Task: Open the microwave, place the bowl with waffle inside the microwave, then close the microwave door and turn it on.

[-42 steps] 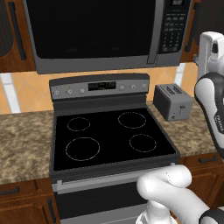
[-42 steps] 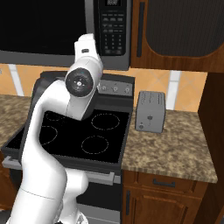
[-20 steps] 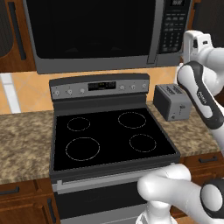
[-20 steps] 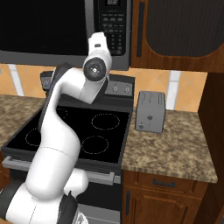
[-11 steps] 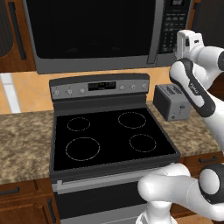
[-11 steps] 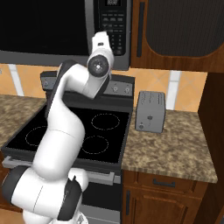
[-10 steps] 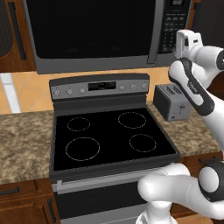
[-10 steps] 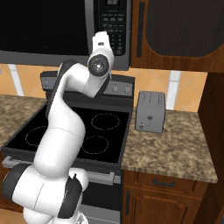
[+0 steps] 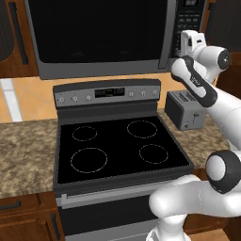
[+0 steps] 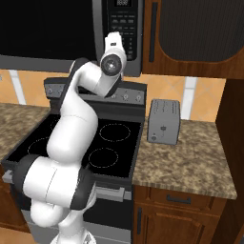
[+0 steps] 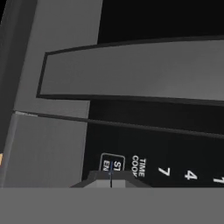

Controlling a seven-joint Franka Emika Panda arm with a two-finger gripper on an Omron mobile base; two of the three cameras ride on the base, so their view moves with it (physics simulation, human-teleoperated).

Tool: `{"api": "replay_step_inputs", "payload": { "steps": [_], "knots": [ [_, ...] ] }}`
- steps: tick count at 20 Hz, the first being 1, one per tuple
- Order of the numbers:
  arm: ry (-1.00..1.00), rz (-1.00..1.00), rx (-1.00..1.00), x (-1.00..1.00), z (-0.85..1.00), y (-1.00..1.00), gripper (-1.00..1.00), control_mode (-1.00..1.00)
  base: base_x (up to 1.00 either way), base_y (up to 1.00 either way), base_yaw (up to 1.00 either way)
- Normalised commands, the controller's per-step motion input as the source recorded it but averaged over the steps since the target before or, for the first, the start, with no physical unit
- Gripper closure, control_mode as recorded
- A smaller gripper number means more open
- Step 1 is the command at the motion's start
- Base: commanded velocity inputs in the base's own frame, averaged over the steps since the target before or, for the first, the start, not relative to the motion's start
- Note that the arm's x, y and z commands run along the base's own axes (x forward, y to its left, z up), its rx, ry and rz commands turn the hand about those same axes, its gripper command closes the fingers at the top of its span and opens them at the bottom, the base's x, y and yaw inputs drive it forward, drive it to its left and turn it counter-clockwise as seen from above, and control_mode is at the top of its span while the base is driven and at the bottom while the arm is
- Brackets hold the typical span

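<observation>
Even, soft light fills both base views, with no strong source and hardly any cast shadows. The microwave door (image 9: 101, 35) glass reads flat black without glare, and the stove (image 9: 115, 146) top below it is equally matte. Edges look crisp and undistorted. In the hand view the microwave (image 11: 131, 87) panel is close and soft, its keypad lettering slightly blurred and dim.

Speckled brown granite surface (image 9: 26, 155) on both sides of black glass-topped stove (image 9: 117, 148); boxy grey metal toaster (image 10: 163, 121) upright on right stretch, just beside stove.
</observation>
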Motion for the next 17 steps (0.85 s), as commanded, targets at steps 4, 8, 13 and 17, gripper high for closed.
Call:
{"api": "replay_step_inputs", "payload": {
  "steps": [4,8,13,17],
  "knots": [
    [0.00,0.00,0.00,0.82,-0.23,0.00,1.00,-1.00,0.00,0.00,0.00],
    [0.00,0.00,0.00,1.00,-0.31,0.00,1.00,-1.00,0.00,0.00,0.00],
    [0.06,0.00,0.00,1.00,-0.42,0.00,1.00,-1.00,0.00,0.00,0.00],
    [0.23,0.00,0.00,1.00,-0.36,0.00,1.00,-1.00,0.00,0.00,0.00]
  ]
}}
